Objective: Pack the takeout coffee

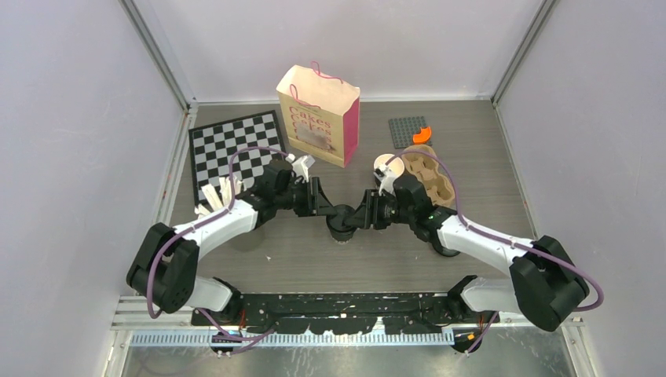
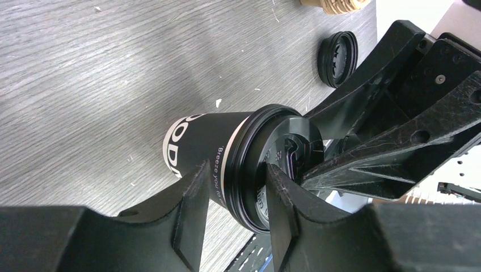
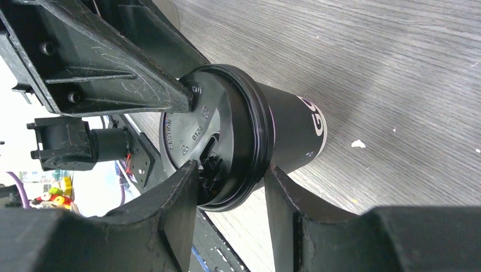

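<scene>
One takeout coffee cup [image 1: 342, 224] stands at mid table, black with a white band and its black lid [image 2: 255, 130] on. Both grippers meet over it. My left gripper [image 2: 235, 173] pinches the lid's edge, one finger on the lid top, the other under the rim against the sleeve [image 2: 198, 136]. From the opposite side, my right gripper [image 3: 232, 167] holds the same cup [image 3: 289, 124] the same way, across the lid [image 3: 193, 124]. A second cup [image 1: 385, 166] stands open, white inside, beside the carrier. A loose black lid [image 2: 337, 56] lies on the table.
The brown cup carrier [image 1: 432, 177] sits right of centre. A paper bag [image 1: 318, 118] with a pink side stands open at the back. A chessboard [image 1: 232, 149] lies at the left, with a cup of white sticks [image 1: 220, 196] near it. A grey plate [image 1: 407, 132] lies at the back right.
</scene>
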